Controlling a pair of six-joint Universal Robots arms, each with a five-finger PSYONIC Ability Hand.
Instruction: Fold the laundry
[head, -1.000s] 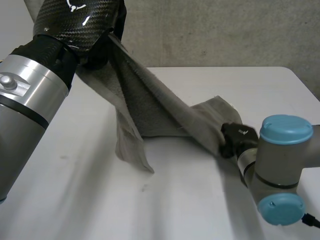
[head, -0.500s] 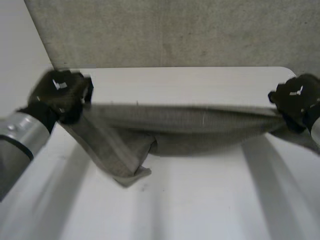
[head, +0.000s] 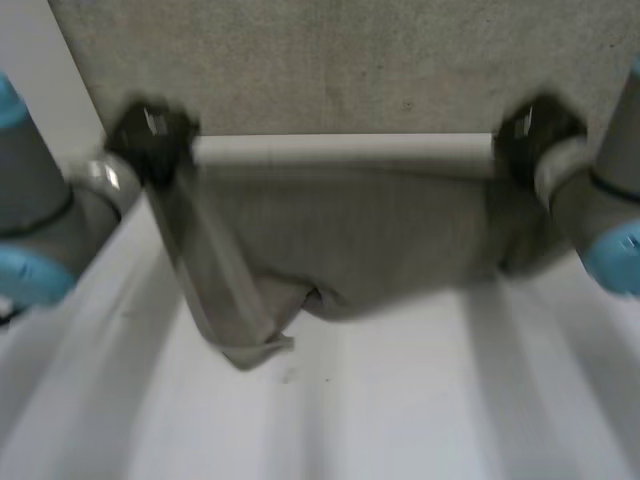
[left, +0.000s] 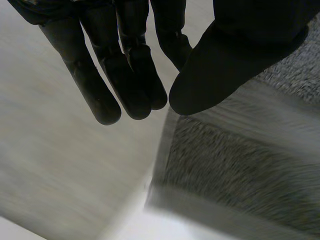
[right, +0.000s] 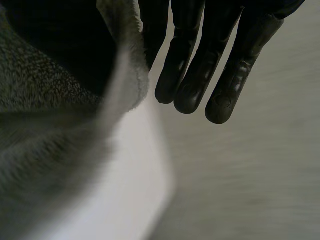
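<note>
I have both hands raised at the far side of the worktop, well apart, with the grey towel stretched between them. My left hand holds the towel's far left corner and my right hand holds its far right corner, so the top edge runs roughly level from one to the other in front of the grey wall.

From that edge the towel hangs towards me. Its left side falls lowest, in a long doubled fold whose tip reaches the worktop near the left of centre. The right side ends higher up. I cannot tell how much of the lower edge actually rests on the surface.

In the left wrist view the fingers are straight and the thumb is closed towards them, with the towel's edge running up into the pinch. In the right wrist view the fingers are also straight, and the towel's fluffy edge runs up beside them, clamped against the thumb side. Both hands are gripping the towel.

The left arm and the right arm come in from either side.
</note>
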